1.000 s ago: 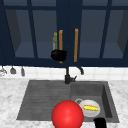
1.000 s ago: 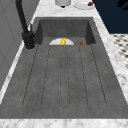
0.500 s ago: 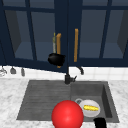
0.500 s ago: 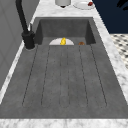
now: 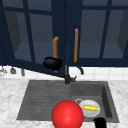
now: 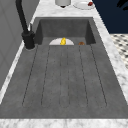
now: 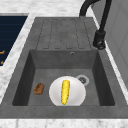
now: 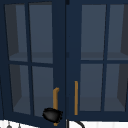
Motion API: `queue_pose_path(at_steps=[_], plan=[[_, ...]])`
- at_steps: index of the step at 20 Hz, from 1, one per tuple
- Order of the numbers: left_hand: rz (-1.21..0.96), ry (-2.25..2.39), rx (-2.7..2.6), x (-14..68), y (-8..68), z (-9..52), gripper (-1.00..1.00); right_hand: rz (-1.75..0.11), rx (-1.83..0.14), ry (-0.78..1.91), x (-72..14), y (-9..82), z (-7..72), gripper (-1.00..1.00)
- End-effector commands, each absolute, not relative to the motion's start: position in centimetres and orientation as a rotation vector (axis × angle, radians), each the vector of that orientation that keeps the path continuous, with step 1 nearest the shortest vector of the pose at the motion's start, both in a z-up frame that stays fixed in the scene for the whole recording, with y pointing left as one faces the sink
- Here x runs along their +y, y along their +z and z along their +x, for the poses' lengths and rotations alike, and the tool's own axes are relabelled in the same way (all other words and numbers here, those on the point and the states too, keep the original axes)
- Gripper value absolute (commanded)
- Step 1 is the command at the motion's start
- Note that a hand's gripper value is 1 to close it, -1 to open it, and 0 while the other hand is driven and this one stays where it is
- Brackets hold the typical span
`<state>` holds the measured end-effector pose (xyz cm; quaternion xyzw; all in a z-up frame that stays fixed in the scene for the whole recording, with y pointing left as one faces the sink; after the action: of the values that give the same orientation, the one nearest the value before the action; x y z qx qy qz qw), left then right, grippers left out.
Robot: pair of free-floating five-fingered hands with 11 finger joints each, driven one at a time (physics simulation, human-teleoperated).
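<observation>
The left robot hand (image 5: 52, 63) is seen curled round the lower end of the orange vertical bar handle (image 5: 55, 48) of the dark blue glass-paned left cabinet door (image 5: 32, 37), which stands slightly ajar. The right robot hand (image 5: 100, 123) is seen low, near the grey sink (image 5: 45, 92); its fingers cannot be made out.

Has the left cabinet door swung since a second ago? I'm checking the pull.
Yes. The left door has swung outward: its handle, gripped by the left hand, now sits farther from the right door's handle.
</observation>
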<state>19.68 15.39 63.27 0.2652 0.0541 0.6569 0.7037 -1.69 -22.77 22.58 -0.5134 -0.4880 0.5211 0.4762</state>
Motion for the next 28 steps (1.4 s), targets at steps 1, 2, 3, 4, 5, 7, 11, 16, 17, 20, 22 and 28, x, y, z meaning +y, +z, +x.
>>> queue_pose_path(at_steps=[1,2,3,4,5,7,11,16,17,20,22,28], plan=[[0.547,1.454,0.159,16.8,61.6,16.6,1.00,-1.255,-1.193,1.273,-22.8,22.6,-1.7,0.00],[0.542,1.445,0.148,17.2,61.4,16.2,1.00,-1.255,-1.193,1.273,-22.8,22.6,-1.7,0.00],[0.543,1.438,0.126,17.6,61.4,15.8,1.00,-1.255,-1.193,1.273,-22.8,22.6,-1.7,0.00],[0.547,1.431,0.102,18.1,61.4,15.5,1.00,-1.255,-1.193,1.273,-22.8,22.6,-1.7,0.00],[0.552,1.413,0.094,18.6,61.5,15.4,1.00,-1.255,-1.193,1.273,-22.8,22.6,-1.7,0.00],[0.558,1.379,0.091,19.2,61.6,14.7,1.00,-1.255,-1.193,1.273,-22.8,22.6,-1.7,0.00],[0.576,1.326,0.090,20.5,61.7,12.8,1.00,-1.255,-1.193,1.273,-22.8,22.6,-1.7,0.00],[0.590,1.261,0.072,22.3,61.6,10.8,1.00,-1.255,-1.193,1.273,-22.8,22.6,-1.7,0.00],[0.590,1.248,0.071,22.7,61.6,10.4,1.00,-1.255,-1.193,1.273,-22.8,22.6,-1.7,0.00],[0.587,1.206,0.065,24.0,61.5,9.4,1.00,-1.255,-1.193,1.273,-22.8,22.6,-1.7,0.00],[0.588,1.173,0.069,24.9,61.4,8.9,1.00,-1.255,-1.193,1.273,-22.8,22.6,-1.7,0.00],[0.596,1.083,0.048,27.4,61.5,6.9,1.00,-1.255,-1.193,1.273,-22.8,22.6,-1.7,0.00]])
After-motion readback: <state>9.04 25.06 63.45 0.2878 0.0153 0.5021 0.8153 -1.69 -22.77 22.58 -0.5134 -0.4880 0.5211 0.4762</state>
